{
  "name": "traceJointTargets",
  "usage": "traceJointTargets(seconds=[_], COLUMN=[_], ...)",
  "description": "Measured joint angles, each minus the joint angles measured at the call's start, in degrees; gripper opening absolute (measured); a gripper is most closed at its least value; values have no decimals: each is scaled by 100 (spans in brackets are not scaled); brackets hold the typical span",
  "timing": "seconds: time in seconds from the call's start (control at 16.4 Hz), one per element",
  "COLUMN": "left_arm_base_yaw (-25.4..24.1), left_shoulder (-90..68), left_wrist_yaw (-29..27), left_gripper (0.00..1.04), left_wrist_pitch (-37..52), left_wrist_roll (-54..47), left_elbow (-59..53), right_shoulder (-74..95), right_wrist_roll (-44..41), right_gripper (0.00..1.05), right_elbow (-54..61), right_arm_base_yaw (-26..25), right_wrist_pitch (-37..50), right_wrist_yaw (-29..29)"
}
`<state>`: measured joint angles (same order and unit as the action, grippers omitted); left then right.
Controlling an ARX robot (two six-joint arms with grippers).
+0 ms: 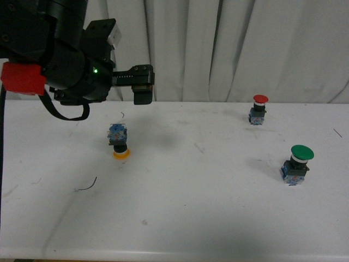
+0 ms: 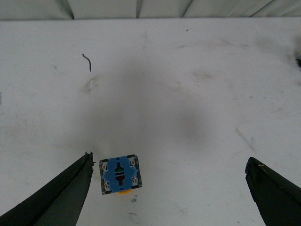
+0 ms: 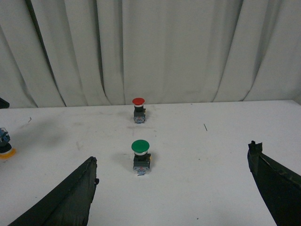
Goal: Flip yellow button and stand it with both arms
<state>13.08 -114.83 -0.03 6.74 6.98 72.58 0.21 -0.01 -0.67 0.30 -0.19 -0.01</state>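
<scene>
The yellow button (image 1: 119, 143) stands upside down on the white table (image 1: 180, 218), yellow cap on the surface and blue-grey base up. My left gripper (image 1: 143, 87) hangs open above and a little behind it, on the black left arm (image 1: 54, 60). In the left wrist view the blue base (image 2: 120, 174) lies close to one finger (image 2: 70, 188), with the open left gripper (image 2: 169, 160) holding nothing. The right gripper (image 3: 171, 155) is open and empty, out of the front view. The yellow button (image 3: 3, 143) shows at the edge of the right wrist view.
A red-capped switch (image 1: 259, 109) stands upright at the back right, and a larger green-capped switch (image 1: 297, 164) upright nearer on the right; both also show as red switch (image 3: 138, 110) and green switch (image 3: 140, 157). White curtain (image 1: 245, 49) behind. A thin black wire scrap (image 1: 87, 185) lies front left.
</scene>
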Motion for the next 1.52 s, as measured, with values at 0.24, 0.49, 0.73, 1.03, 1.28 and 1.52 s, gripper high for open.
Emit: traceJointTargets(seconds=[0.24, 0.49, 0.73, 1.03, 1.28, 1.52], left_arm_base_yaw=[2, -103, -138, -39, 7, 57], left_shoulder=[-741, -1071, -1255, -1333, -1340, -1340], left_wrist_yaw=[-691, -890, -879, -673, -745, -758], left_gripper=[98, 98, 98, 98, 97, 56], left_wrist_pitch=[-907, -1150, -1355, -1436, -1392, -1375], left_wrist_roll=[15, 87, 219, 374, 356, 361], left_elbow=[820, 1097, 1123, 1215, 1233, 1244], right_shoulder=[0, 0, 0, 0, 0, 0], right_wrist_roll=[0, 0, 0, 0, 0, 0], right_gripper=[98, 98, 98, 98, 98, 98], right_elbow=[0, 0, 0, 0, 0, 0], right_arm_base_yaw=[0, 0, 0, 0, 0, 0], right_wrist_pitch=[0, 0, -2, 0, 0, 0], right_wrist_yaw=[0, 0, 0, 0, 0, 0])
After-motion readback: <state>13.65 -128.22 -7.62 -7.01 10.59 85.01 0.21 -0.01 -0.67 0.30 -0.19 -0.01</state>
